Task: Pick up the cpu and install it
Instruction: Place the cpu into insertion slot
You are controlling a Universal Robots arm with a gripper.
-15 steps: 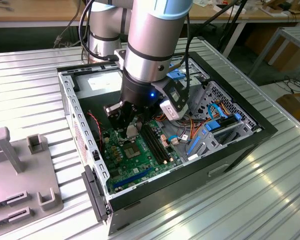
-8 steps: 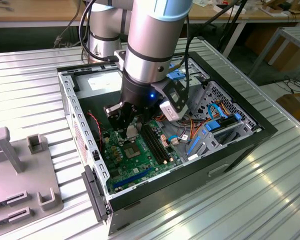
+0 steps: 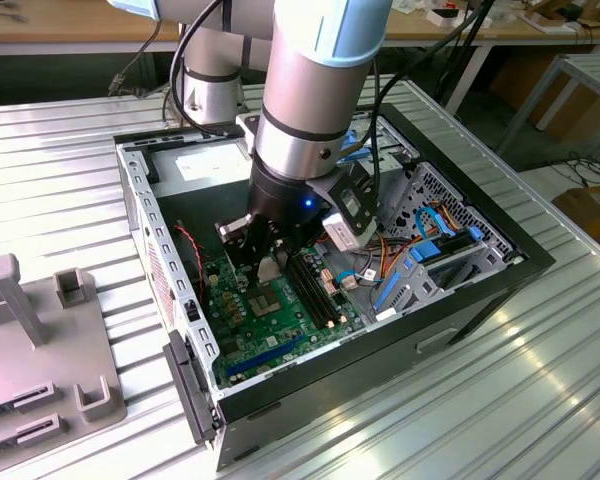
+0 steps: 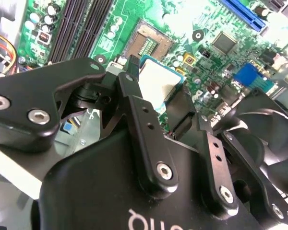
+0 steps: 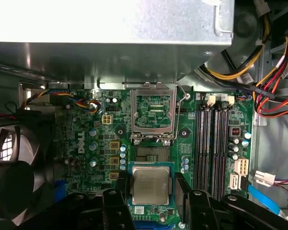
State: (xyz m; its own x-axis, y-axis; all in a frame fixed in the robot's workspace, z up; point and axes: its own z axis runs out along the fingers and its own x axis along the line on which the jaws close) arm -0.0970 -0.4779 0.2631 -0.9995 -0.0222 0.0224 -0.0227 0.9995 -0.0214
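While the arm reached down into the open computer case (image 3: 140,205) at the centre of the exterior view, its gripper (image 3: 261,256) hung low over the green motherboard (image 3: 280,322). In both wrist views the two black fingers (image 5: 116,194) were pinching the cpu (image 5: 150,186) by opposite edges, its pale metal top facing up. The chip was held off the board, just beside the socket (image 5: 151,153), whose metal frame (image 5: 133,112) stood open on the far side of the socket from the chip. Memory slots (image 5: 213,143) ran alongside the socket, and a black fan (image 5: 14,175) sat on the other side. Coloured cables (image 5: 273,72) were bundled past the slots, under a grey metal box (image 5: 110,28). In the second wrist view the gripper's black body hid much of the board beside the cpu (image 4: 158,86). A grey fixture (image 3: 30,350) lay on the ribbed metal table (image 3: 480,400) at the exterior view's left.
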